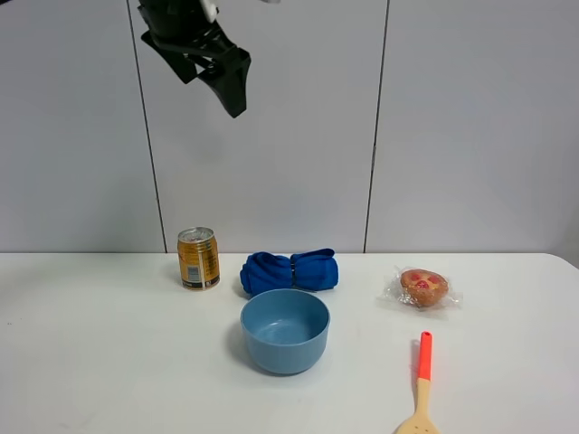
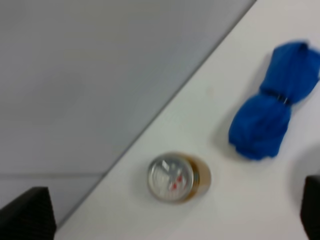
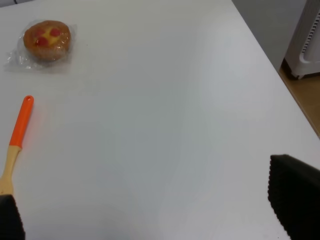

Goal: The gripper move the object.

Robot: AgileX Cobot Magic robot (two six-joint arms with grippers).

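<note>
A gold drink can (image 1: 198, 259) stands upright at the back left of the white table (image 1: 109, 362). A rolled blue cloth (image 1: 289, 270) lies to its right, with a blue bowl (image 1: 285, 330) in front of it. My left gripper (image 1: 231, 81) hangs high above the can, open and empty. The left wrist view looks down on the can (image 2: 177, 177) and the cloth (image 2: 272, 120), with the left gripper (image 2: 170, 212) spread wide. My right gripper (image 3: 152, 207) is open and empty over bare table, and is out of the exterior view.
A wrapped pastry (image 1: 423, 287) lies at the back right and shows in the right wrist view (image 3: 46, 38). A wooden spatula with an orange handle (image 1: 422, 380) lies at the front right, also in the right wrist view (image 3: 16, 137). The table's right edge (image 3: 280, 75) is near.
</note>
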